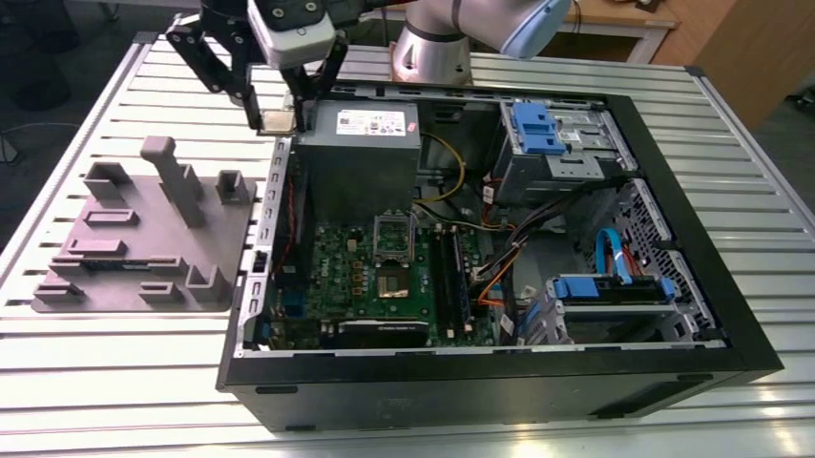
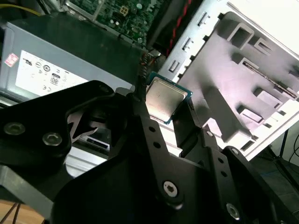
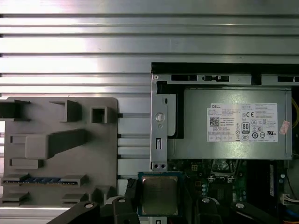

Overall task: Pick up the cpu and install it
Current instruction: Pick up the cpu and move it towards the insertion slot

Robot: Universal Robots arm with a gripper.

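The cpu (image 1: pixel 274 120) is a small square chip with a silvery top, held in the air between my gripper's (image 1: pixel 274 113) black fingers. It hangs above the left wall of the open computer case (image 1: pixel 675 315), beside the grey power supply (image 1: pixel 363 153). In both wrist views the cpu (image 2: pixel 163 99) (image 3: pixel 160 194) sits clamped by its edges in the gripper (image 2: pixel 164 106) (image 3: pixel 160 201). The green motherboard (image 1: pixel 344 267) lies on the case floor, and its cpu socket (image 1: pixel 391 283) stands uncovered with the retaining frame (image 1: pixel 392 232) flipped up.
A grey parts fixture (image 1: pixel 140 239) with upright pegs lies on the slatted table at the exterior view's left of the case. Inside the case are black memory slots (image 1: pixel 446 272), orange and yellow cables (image 1: pixel 491 277), and blue drive brackets (image 1: pixel 612 286).
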